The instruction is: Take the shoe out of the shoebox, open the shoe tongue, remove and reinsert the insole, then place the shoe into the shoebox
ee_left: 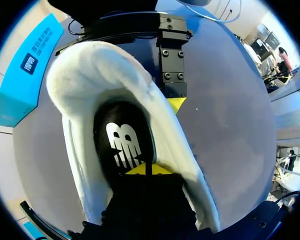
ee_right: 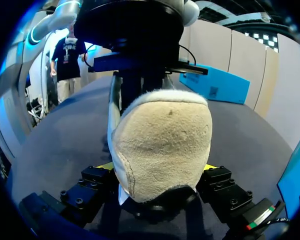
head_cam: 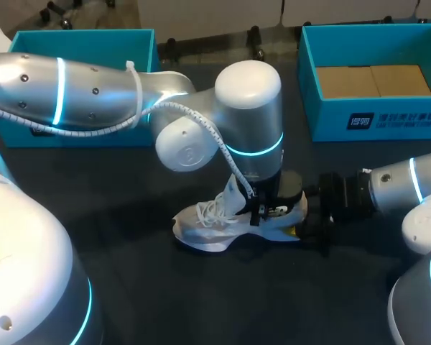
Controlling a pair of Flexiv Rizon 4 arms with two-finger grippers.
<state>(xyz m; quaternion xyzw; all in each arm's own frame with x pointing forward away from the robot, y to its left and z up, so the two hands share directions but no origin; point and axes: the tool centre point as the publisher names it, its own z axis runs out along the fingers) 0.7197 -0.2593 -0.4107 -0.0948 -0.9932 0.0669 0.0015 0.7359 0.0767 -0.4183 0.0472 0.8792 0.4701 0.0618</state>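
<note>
Bracing the centre-frame shoe point(head_cam: 208, 224) with the right tool point(head_cam: 307, 215) clamped on its heel, pinch the side edge of the insole point(ee_left: 122, 142) with the left tool point(ee_left: 146, 169) (grip state not discernible).

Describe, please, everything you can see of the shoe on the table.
The shoe is a white sneaker with white laces, standing upright on its sole on the dark table, toe toward my left side. Its collar lining looks fleecy, and a black insole with a white logo lies inside. The left gripper reaches down into its opening; the right gripper clamps the heel from both sides.
</note>
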